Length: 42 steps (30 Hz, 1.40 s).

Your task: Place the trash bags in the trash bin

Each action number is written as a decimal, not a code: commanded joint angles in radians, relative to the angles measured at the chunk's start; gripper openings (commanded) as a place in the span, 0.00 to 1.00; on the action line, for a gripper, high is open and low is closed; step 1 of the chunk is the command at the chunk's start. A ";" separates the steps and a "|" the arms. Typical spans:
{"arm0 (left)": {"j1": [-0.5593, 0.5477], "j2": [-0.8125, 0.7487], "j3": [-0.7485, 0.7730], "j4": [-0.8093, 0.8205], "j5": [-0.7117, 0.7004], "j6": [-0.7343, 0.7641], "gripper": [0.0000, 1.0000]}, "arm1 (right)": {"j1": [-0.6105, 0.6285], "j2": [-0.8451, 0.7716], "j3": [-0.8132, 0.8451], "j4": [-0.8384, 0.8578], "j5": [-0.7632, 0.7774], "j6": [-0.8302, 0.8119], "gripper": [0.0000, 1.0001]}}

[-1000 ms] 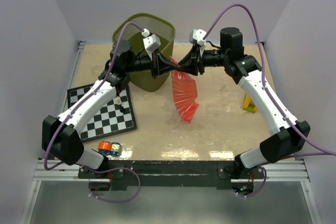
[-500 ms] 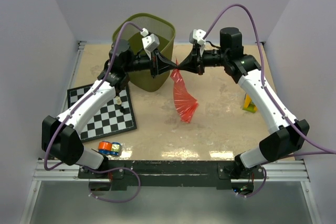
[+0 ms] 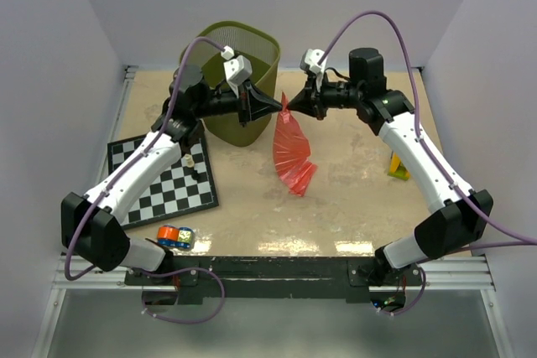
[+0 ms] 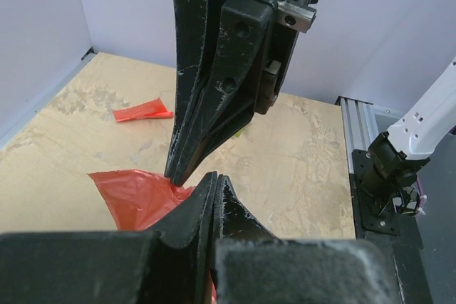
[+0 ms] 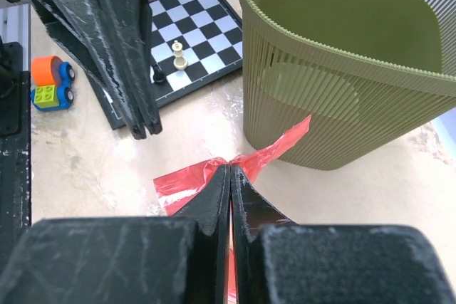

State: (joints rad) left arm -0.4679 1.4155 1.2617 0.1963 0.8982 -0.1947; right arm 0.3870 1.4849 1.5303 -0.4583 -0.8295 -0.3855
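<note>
Red trash bag (image 3: 294, 153) hangs from its gathered top, just right of the trash bin (image 3: 222, 130).
Right gripper (image 3: 294, 109) clamped on that top. Left gripper (image 3: 275, 106) closed, tips just beside; not holding the bag.

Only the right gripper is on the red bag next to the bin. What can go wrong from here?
1. Only the right gripper pinches the trash bag, at one spot. Pulling on it may tear the thin film or slip it free.
2. The bag trails down toward the table beside the trash bin, so its loose end may catch on the rim when lifted over.
</note>
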 commanded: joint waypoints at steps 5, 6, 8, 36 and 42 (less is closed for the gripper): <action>-0.003 -0.017 0.014 -0.078 -0.094 0.049 0.20 | 0.001 -0.041 0.021 0.023 -0.029 0.005 0.00; -0.003 -0.012 0.016 -0.080 -0.084 0.055 0.26 | 0.003 -0.043 0.019 0.027 -0.037 0.011 0.00; -0.005 -0.003 0.021 -0.072 -0.058 0.055 0.32 | 0.003 -0.048 0.016 0.035 -0.057 0.025 0.00; -0.023 0.059 0.067 -0.077 -0.036 0.078 0.00 | -0.017 -0.052 -0.041 0.030 0.076 0.017 0.00; -0.020 0.028 0.039 -0.070 -0.033 0.075 0.00 | -0.034 -0.052 -0.082 0.047 0.222 0.022 0.00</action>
State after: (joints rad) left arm -0.4877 1.5032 1.3102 0.0864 0.8562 -0.1345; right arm 0.3717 1.4570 1.4681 -0.4343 -0.7330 -0.3489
